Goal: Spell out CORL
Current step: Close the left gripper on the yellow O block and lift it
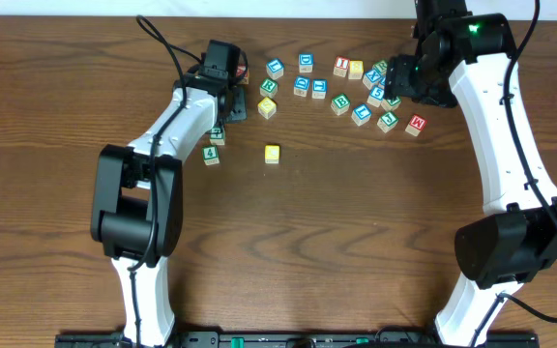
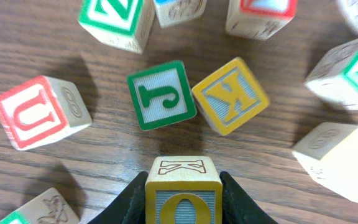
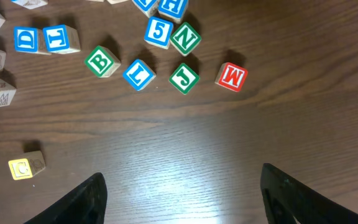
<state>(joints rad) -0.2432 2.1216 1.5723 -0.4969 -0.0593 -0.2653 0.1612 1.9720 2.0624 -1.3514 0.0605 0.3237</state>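
Observation:
My left gripper (image 2: pixel 183 205) is shut on a yellow O block (image 2: pixel 183 194) and holds it just above the wood. In front of it lie a green J block (image 2: pixel 161 94) and a yellow K block (image 2: pixel 230 95). In the overhead view this gripper (image 1: pixel 228 97) is at the left end of the block cluster and hides the O block. A yellow C block (image 1: pixel 272 153) lies alone below the cluster, also in the right wrist view (image 3: pixel 26 167). A blue L block (image 3: pixel 139 73) lies in the cluster. My right gripper (image 3: pixel 179 193) is open and empty above the cluster's right end (image 1: pixel 401 79).
Several loose letter blocks lie along the far side: red M (image 1: pixel 415 124), green B (image 3: pixel 102 61), green J (image 3: pixel 184 78), green N (image 3: pixel 186 38), blue 5 (image 3: pixel 159 31). A red U block (image 2: pixel 39 112) lies left of my left gripper. A block marked 4 (image 1: pixel 211 154) lies beside the left arm.

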